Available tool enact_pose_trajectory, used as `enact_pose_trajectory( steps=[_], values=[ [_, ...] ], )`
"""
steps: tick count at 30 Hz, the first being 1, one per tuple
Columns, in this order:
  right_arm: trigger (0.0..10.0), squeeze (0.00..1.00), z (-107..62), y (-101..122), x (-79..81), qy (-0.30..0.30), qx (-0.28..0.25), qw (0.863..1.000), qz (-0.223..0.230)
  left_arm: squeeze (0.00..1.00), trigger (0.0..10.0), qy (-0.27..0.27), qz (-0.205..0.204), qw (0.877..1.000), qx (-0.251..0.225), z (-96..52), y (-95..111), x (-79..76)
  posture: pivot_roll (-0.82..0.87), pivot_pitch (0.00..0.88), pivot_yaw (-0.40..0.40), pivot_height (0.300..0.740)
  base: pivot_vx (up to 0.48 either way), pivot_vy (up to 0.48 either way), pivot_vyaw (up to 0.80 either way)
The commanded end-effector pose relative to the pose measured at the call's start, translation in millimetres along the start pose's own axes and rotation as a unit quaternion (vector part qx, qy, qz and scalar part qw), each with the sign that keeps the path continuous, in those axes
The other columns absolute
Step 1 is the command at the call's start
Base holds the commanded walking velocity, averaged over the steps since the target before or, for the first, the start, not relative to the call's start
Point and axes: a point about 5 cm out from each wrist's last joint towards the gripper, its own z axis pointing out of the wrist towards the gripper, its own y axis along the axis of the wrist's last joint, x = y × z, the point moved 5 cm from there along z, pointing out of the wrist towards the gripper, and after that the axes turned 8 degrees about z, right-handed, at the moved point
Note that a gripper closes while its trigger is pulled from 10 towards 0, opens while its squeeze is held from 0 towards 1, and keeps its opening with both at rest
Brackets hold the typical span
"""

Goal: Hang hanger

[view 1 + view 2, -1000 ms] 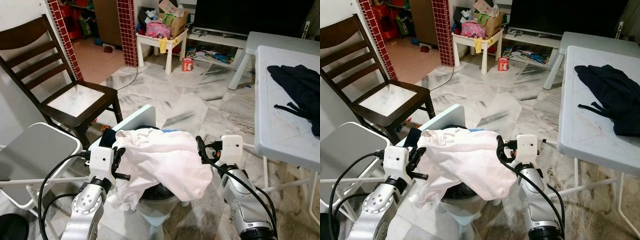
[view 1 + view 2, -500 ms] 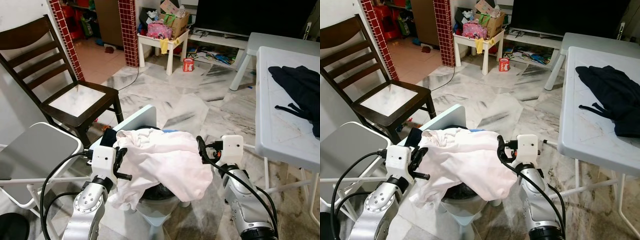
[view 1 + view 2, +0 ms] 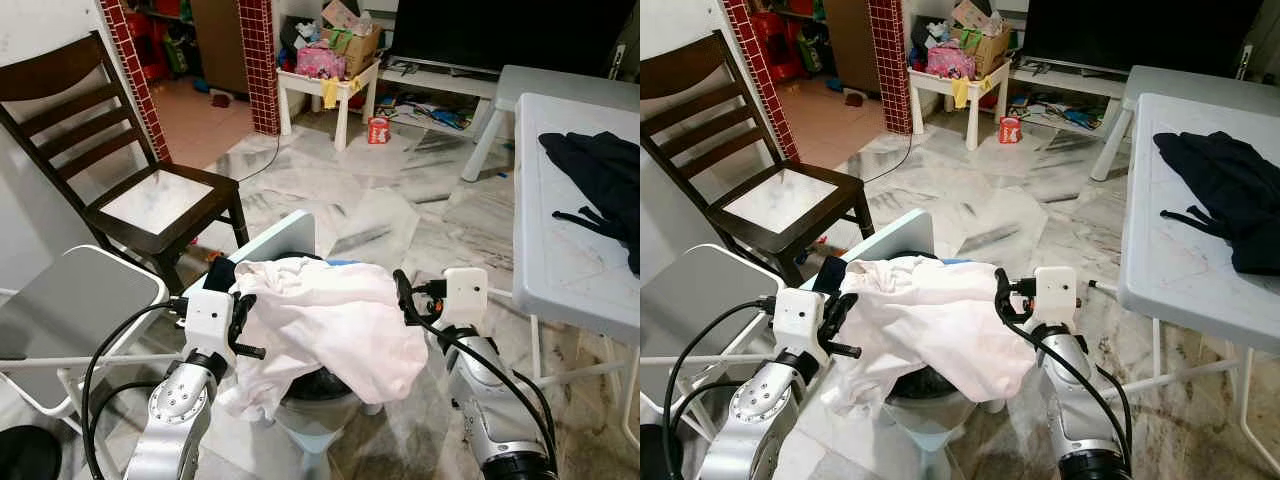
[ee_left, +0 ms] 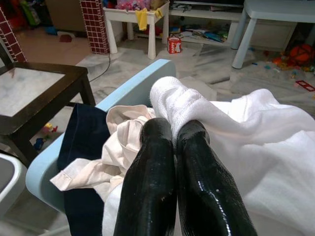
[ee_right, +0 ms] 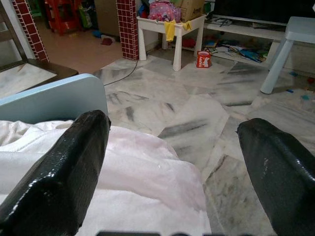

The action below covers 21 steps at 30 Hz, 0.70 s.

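Two tools: left tool [image 4: 170, 147] pinching white garment [image 3: 335, 320], right tool [image 5: 172, 147] spread beside it

Not much going on over the last second tbh. My head cam drifted a little, so the whole room slid over a touch, that's the camera, not the stuff. My left gripper [image 3: 243, 325] crept a little, staying level, carrying the bunched edge of the white shirt [image 3: 335, 320] clamped in it, so that side of the cloth sits no higher now
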Motion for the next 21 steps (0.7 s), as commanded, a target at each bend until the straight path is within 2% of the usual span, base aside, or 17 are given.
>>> enact_pose_trajectory(
  steps=[1,9,12,21],
  values=[
    [10.0,0.00,2.3,7.5,-1.0,0.001,-0.009,1.000,0.000,0.00,10.0,-0.007,0.011,1.000,-0.003,2.0,3.9,-1.0,-0.06,0.000,0.024,0.740,-0.247,0.000,0.00],
    [10.0,0.00,2.9,7.7,-0.9,0.001,-0.008,1.000,0.000,0.00,10.0,-0.009,0.014,1.000,-0.003,2.7,4.5,-1.8,-0.06,0.000,0.024,0.740,-0.273,0.000,0.00],
    [10.0,0.00,3.0,7.6,-0.8,0.002,-0.008,1.000,-0.001,0.00,10.0,-0.010,0.014,1.000,-0.003,2.9,4.5,-2.2,-0.06,0.000,0.024,0.740,0.096,0.000,0.00],
    [10.0,0.00,3.0,8.2,-2.2,0.000,-0.009,1.000,-0.002,0.00,10.0,-0.014,0.014,1.000,-0.002,3.2,3.8,-3.6,-0.06,0.000,0.028,0.740,-0.339,0.000,0.00]
  ],
)
